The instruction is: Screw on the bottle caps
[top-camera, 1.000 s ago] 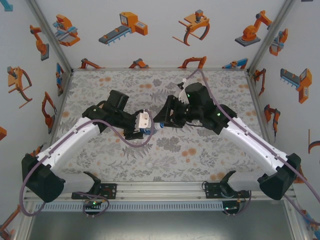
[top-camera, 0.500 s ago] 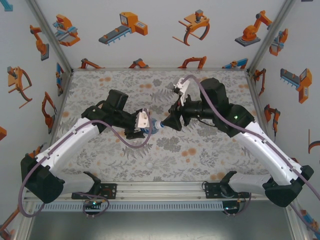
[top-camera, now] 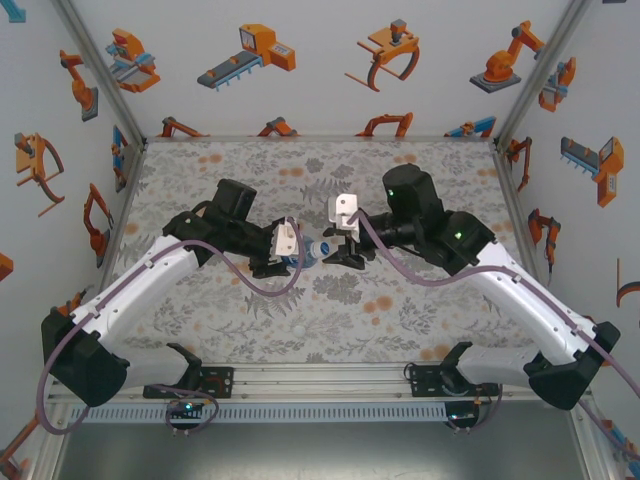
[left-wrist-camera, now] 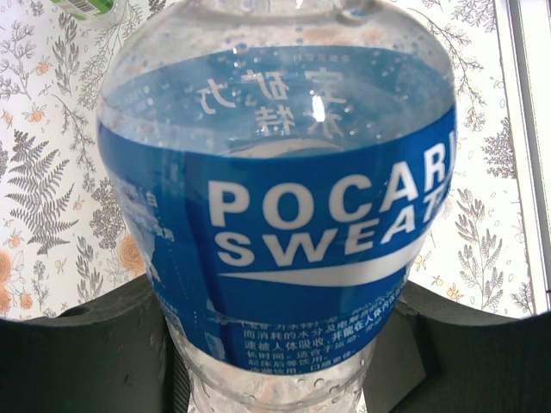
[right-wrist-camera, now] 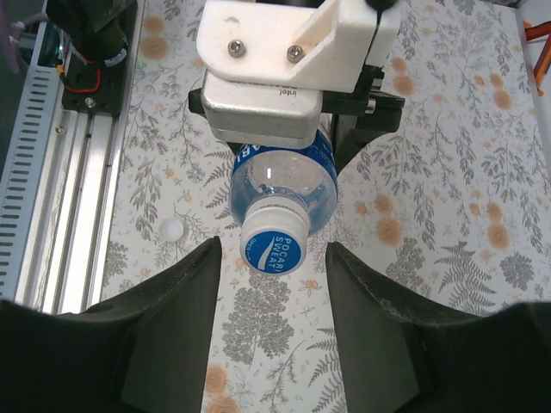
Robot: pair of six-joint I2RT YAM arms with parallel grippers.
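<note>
— Why hold the Pocari Sweat bottle (right-wrist-camera: 284,185) sideways?
— My left pincer (top-camera: 288,257) clamps it over the counter (top-camera: 450,180) so its cap (right-wrist-camera: 274,242) faces my right pincer (right-wrist-camera: 274,253), which is open around it and grips nothing.

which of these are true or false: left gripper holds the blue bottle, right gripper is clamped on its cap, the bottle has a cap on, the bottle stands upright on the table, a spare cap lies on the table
1. The left gripper holds the blue-label bottle. True.
2. The right gripper is clamped on the cap. False: its fingers stand apart on either side of the cap, with a gap on each side.
3. The bottle has a cap on its neck. True.
4. The bottle stands upright on the table. False: it is held sideways, neck toward the right gripper.
5. A loose white cap lies on the table. True.
</note>
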